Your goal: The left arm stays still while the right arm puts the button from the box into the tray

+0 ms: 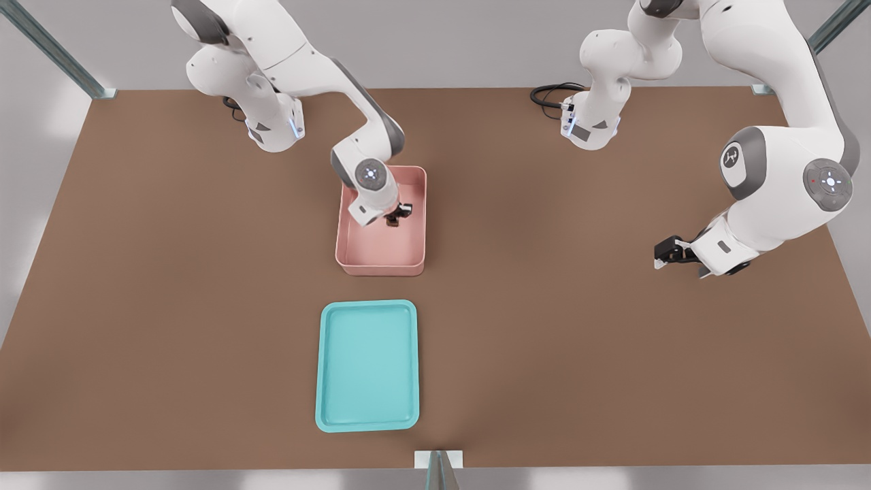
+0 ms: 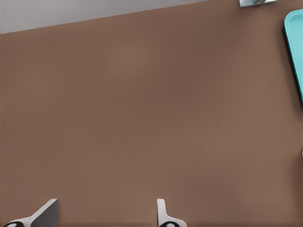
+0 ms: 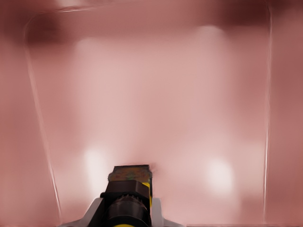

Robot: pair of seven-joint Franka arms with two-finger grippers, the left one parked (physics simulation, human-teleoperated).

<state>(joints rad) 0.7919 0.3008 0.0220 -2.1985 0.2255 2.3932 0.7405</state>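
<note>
**Button held in the pink box**

Right now the button (image 3: 129,198) is very small. It has a dark, blocky body with a bit of yellow showing on it. In the right wrist view it sits between the two pale fingers (image 3: 94,210) of the gripper (image 1: 395,216), which are pinched tight against its sides. The button is inside the box (image 1: 416,235), close to the pink floor, though whether it touches the floor cannot be told.

The box is pale pink and looks like smooth plastic. It is a rectangle with raised walls and round corners, and its floor shines with soft white spots of light.

The right arm (image 1: 299,61) is big, white and made of round, jointed parts with grey patches. It bends down into the box from the far side of the table.

The tray (image 1: 325,408) lies nearer the camera, apart from the box. It is teal, flat and shallow, with a low rim and round corners.

Both rest on a plain brown table (image 1: 578,354) with a dull, even top.
</note>
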